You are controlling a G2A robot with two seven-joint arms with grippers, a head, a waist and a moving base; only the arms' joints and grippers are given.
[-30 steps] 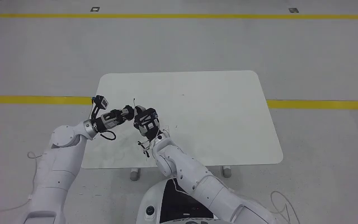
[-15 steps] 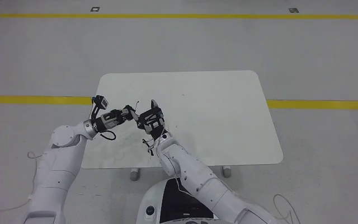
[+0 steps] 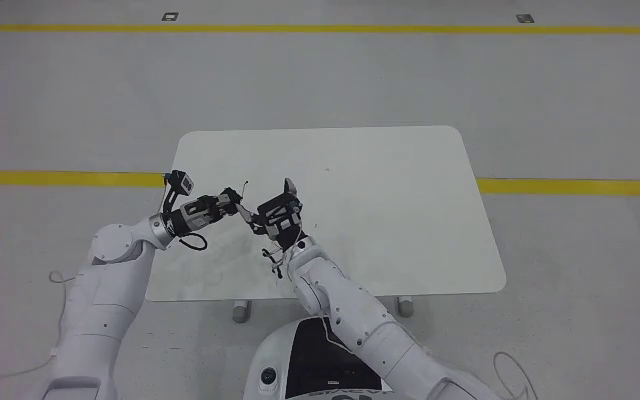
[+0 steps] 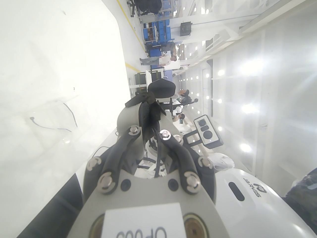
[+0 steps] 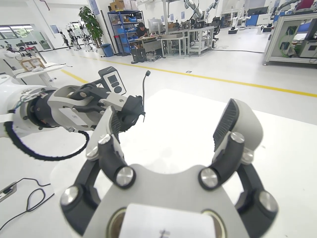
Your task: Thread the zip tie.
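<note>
Because the threading is done in the air, the white rounded-corner rectangular tabletop serves only as a floor under the work. Both arms meet above its left part, roughly midway between the near and far edges.

The left gripper lies level over the tabletop, pointing towards the right edge, with its dark-padded fingers pressed together on the lower part of the thin black plastic zip tie. That grip stands the strap upright, its small square head at the top and clear of the pads. This probably keeps the free length steady and reachable from the other side.

The right gripper sits just beside it, apart from the tie, ribbed pads spread wide and empty. Its opening faces the strap, but it has just opened and is drawing back.

The tie itself is straight, with no loop formed, so the threading has yet to be done. Being so slender and springy, it could easily twist in the pinch or slip away from a closing pad.
</note>
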